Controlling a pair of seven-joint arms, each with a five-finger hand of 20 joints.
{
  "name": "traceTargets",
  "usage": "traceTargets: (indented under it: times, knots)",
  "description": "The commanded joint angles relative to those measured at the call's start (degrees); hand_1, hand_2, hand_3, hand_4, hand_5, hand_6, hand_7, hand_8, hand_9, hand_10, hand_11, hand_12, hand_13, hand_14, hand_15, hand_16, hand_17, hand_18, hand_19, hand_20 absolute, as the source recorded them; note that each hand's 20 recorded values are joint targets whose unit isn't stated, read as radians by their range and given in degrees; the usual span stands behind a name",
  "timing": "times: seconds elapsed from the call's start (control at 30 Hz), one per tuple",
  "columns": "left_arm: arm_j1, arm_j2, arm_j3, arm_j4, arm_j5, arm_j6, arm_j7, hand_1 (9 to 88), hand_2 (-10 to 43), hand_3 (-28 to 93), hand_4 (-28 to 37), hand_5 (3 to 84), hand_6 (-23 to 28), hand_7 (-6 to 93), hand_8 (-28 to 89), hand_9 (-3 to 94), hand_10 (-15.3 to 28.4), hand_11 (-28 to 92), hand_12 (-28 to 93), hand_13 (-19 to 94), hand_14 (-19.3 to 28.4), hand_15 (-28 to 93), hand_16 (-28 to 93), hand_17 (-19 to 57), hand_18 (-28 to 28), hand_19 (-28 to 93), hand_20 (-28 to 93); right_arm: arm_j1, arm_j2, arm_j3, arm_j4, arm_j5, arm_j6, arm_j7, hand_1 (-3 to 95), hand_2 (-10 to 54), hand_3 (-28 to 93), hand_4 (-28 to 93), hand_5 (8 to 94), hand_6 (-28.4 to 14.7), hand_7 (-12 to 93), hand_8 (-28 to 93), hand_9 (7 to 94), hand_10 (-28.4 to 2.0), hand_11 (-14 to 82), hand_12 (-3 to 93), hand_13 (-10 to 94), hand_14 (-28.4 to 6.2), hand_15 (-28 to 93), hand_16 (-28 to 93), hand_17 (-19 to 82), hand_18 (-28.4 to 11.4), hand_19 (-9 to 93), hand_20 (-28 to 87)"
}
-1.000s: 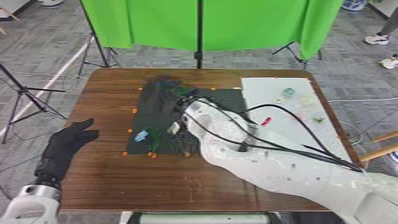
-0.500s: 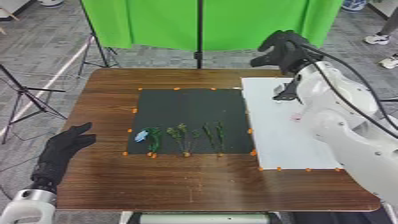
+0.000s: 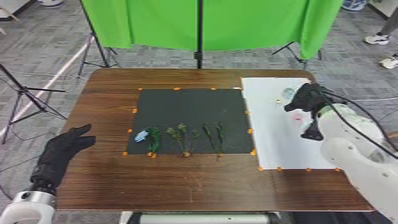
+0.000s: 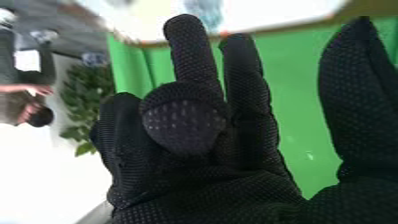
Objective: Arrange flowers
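One green curtain hangs beyond the brown wooden table.

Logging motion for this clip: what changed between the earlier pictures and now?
The right robot hand swung right from over the black mat to beyond the white sheet's far edge, then nearer, over that sheet. The left robot hand and green stems stayed put.

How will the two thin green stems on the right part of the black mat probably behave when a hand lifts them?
The stems look slender, so they are probably light. They lie almost straight, which suggests some stiffness, though such thin ends may bend. Their uneven, leafy outline would likely make them drag rather than roll on the mat.
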Motion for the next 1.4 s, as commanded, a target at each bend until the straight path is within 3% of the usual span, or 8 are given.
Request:
traceTargets:
  times: [0.03,0.23,0.43,0.5,0.8,1.03,1.23,1.4]
  knots:
    - [0.6,-0.88,0.02,0.00,0.43,-1.55,-0.99,22.7,16.1,62,-28.3,45.6,7.3,8.3,-6,48.3,16.2,20,9,38,19.7,18,-3,4.6,15.1,16,11,-0.1,-0.5,-2.4,3.7,-2.4,1.5,1.1,33.7,-9.5,63,-11,60.6,1.1,14,-9,72.7,-16.5,15.5,21.9,86,-4.9,66,31,59,-17.8,93,59]
    - [0.4,-1.01,0.01,0.12,0.43,-1.69,-1.17,22.8,15.9,62,-28.3,45.6,7.3,8.2,-6,48.2,16.3,20,10,38,19.8,18,-3,4.4,15.1,16,11,-2.2,-1.3,-3.3,6.1,-2.8,4.5,1.4,36.2,-9.5,65,-11,60.2,1.5,14,-9,73.0,-15.9,15.9,21.9,86,-4.1,66,31,59,-17.5,93,59]
    - [1.0,-1.38,-0.23,-0.07,0.47,-1.67,-1.27,23.2,15.4,62,-28.3,45.5,7.2,8.3,-6,48.1,16.2,20,10,38,19.8,18,-3,4.5,15.1,16,11,-3.4,-1.0,-7.1,8.0,-4.8,22.3,-0.1,46.5,-9.5,66,-17,64.4,2.6,19,-9,77.0,-12.6,17.8,24.9,88,-2.5,66,31,61,-16.4,93,59]
    - [1.0,-1.43,-0.16,-0.05,0.39,-1.57,-1.23,23.3,15.3,62,-28.3,45.5,7.3,8.2,-6,48.1,16.2,20,10,38,19.8,18,-3,4.5,15.1,16,11,-2.9,-0.9,-8.3,8.5,-5.7,26.2,-0.3,58.5,-9.5,57,-16,73.0,0.9,21,4,85.6,-9.9,9.2,36.7,90,-1.5,65,32,63,-15.4,93,59]
    - [1.6,-1.59,-0.45,-0.48,0.33,-1.31,-1.15,23.4,15.0,62,-28.3,45.5,7.3,8.2,-6,48.1,16.2,20,10,38,19.7,18,-3,4.4,15.1,16,11,0.7,0.5,-6.2,3.5,-5.6,30.2,-1.0,66.8,-9.5,53,-16,80.9,-0.9,24,9,91.5,-9.2,9.4,41.9,92,-0.6,64,33,65,-14.6,93,59]
    - [1.7,-1.23,-0.75,-0.60,0.37,-1.03,-1.24,23.6,14.9,62,-28.3,45.6,7.3,8.2,-6,48.1,16.2,20,10,38,19.7,18,-3,4.4,15.1,16,11,16.6,-0.3,-13.0,-2.7,-4.4,29.8,-4.9,66.9,-9.5,53,-16,81.1,-1.2,24,10,91.7,-9.4,9.4,42.5,92,-0.3,64,34,65,-14.3,93,59]
    - [1.6,-0.71,-0.58,-0.60,0.27,-0.49,-0.95,23.7,14.9,62,-28.3,45.5,7.3,8.2,-6,48.1,16.2,20,10,38,19.8,18,-3,4.5,15.1,16,11,33.9,-9.9,-28.6,2.0,3.3,31.1,-12.7,66.2,-9.5,53,-15,81.2,-1.1,23,10,91.9,-9.2,9.2,42.6,92,-0.2,64,34,65,-14.2,93,59]
    - [0.1,-0.33,0.59,0.07,0.39,-0.86,-0.92,23.7,14.9,62,-28.3,45.6,7.4,8.1,-6,48.2,16.3,20,10,38,19.8,18,-3,4.5,15.1,16,11,38.2,-20.6,-35.4,6.6,8.0,29.0,-16.1,66.0,-9.5,54,-15,81.1,-0.9,23,10,91.9,-9.2,9.2,42.7,92,-0.2,65,35,66,-14.0,93,60]
